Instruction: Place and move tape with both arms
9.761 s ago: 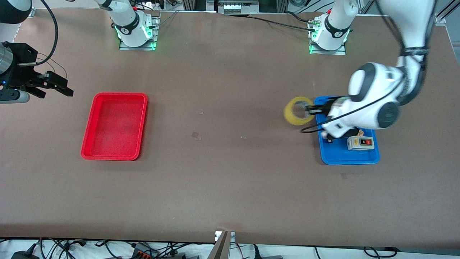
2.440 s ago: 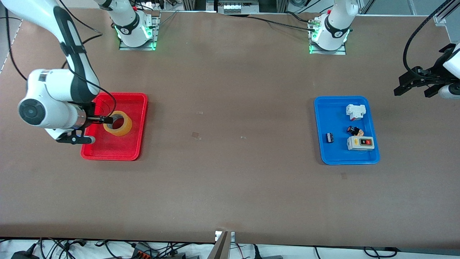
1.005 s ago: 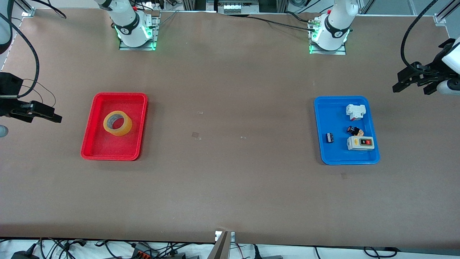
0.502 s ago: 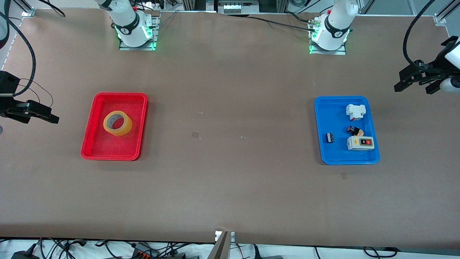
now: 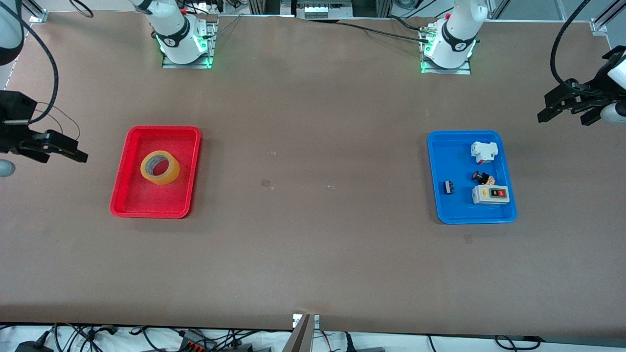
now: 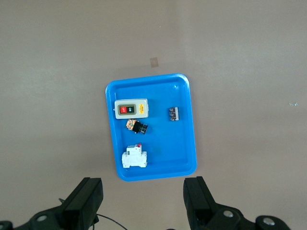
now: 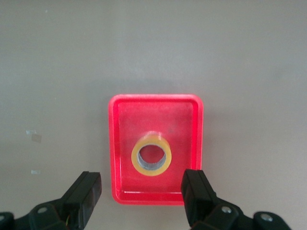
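The tape [image 5: 160,167] lies flat in the red tray [image 5: 128,198]. The blue tray [image 5: 445,210] holds a switch box [image 5: 490,194] and three smaller parts. Both end effectors, right [image 5: 58,151] and left [image 5: 567,105], hang wide open and empty above the table [image 5: 313,254].

tape [image 5: 160,167] in tray [image 5: 127,198], toward right arm's end

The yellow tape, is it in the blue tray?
No, the tape lies flat in the red tray, with neither gripper touching it.

Yellow-amber tape [image 5: 160,167] (red tray [image 5: 128,195]); blue tray [image 5: 459,212].
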Controlling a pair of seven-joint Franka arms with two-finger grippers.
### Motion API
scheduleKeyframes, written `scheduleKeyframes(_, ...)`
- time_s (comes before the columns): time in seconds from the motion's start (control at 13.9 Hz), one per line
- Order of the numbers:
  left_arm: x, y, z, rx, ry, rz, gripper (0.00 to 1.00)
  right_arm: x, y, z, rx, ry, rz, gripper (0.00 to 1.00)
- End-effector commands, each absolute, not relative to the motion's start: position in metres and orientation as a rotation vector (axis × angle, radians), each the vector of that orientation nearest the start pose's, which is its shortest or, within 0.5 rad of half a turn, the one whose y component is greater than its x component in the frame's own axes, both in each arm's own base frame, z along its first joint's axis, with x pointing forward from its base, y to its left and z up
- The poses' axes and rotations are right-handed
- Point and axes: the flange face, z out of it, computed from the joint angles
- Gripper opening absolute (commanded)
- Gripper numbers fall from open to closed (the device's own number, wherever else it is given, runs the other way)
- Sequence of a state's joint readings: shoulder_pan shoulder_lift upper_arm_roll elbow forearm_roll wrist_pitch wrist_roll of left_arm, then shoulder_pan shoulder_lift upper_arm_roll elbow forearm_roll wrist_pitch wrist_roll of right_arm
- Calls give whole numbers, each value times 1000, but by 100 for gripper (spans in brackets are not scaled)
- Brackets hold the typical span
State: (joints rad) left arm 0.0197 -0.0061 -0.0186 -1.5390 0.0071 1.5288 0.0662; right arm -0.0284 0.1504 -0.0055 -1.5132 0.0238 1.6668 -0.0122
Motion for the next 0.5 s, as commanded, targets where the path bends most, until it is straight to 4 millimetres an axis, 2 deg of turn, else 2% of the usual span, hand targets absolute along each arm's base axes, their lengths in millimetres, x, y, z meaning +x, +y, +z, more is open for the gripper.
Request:
scheduleKeyframes(0.0, 548, 1, 647, -3113, 93, 11, 100, 559, -20, 571, -3119, 5, -6, 99)
scheduleKeyframes(0.07, 548, 1, 646, -3113, 95, 15, 100, 556, -21, 571, -3119, 7, 34, 99)
scheduleKeyframes(0.43, 548, 2, 641, -3112, 90, 37, 100, 559, -16, 579, -3129, 19, 16, 100)
